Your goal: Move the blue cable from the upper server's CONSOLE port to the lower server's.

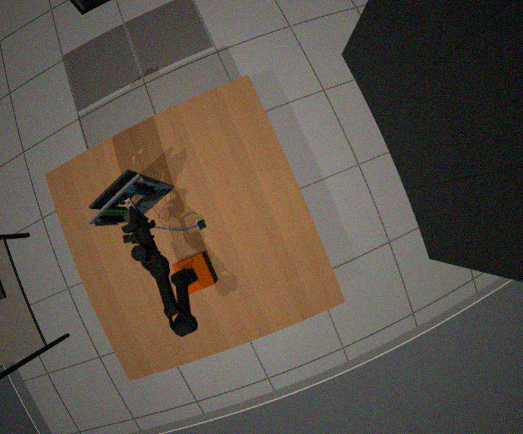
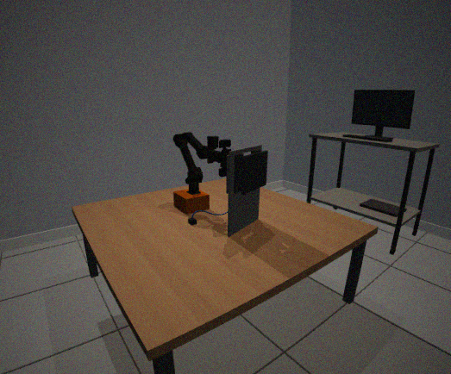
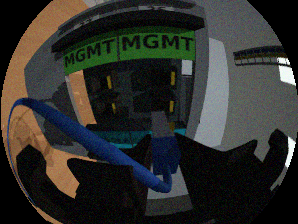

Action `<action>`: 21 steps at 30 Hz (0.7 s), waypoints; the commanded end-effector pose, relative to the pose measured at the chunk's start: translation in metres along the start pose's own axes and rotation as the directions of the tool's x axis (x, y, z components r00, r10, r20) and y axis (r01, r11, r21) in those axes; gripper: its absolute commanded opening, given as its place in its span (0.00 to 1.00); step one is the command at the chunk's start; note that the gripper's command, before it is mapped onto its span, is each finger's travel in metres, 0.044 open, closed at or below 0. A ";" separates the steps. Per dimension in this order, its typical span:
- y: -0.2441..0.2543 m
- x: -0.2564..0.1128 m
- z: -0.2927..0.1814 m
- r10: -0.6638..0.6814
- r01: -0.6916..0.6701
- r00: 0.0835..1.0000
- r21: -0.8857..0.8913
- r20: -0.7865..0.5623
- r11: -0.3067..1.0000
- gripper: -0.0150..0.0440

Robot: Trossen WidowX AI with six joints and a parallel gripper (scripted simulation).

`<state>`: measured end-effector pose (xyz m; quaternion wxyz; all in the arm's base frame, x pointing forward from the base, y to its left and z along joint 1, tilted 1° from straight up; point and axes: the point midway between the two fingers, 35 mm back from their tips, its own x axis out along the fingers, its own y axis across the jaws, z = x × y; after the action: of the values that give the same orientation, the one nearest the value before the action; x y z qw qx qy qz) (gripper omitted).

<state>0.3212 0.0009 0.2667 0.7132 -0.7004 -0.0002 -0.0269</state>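
"What lettering can you make out up close?"

"Two words, both MGMT, in dark capitals on a bright green rectangular label strip [image 3: 117, 49]."

"Both on the same strip?"

"Yes, side by side, with a thin dark upright line between them. The left MGMT [image 3: 90, 54] looks smaller and tilts upward to the right; the right one is bigger and nearly level."

"And what carries the strip?"

"The dark grey boxy equipment housing [image 3: 200, 75], across its front, above the dark ports with small yellow marks [image 3: 173, 78]."

"Anything on the marks?"

"Nothing I can read."
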 end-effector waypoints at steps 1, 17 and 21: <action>0.000 -0.003 -0.001 -0.002 0.002 1.000 -0.003 0.001 1.000 0.25; 0.000 -0.013 -0.004 -0.002 0.002 1.000 -0.003 0.001 1.000 0.25; 0.000 -0.016 -0.004 -0.001 0.001 1.000 -0.003 0.001 1.000 0.25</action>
<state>0.3074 -0.0024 0.2657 0.7130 -0.7007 0.0004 -0.0262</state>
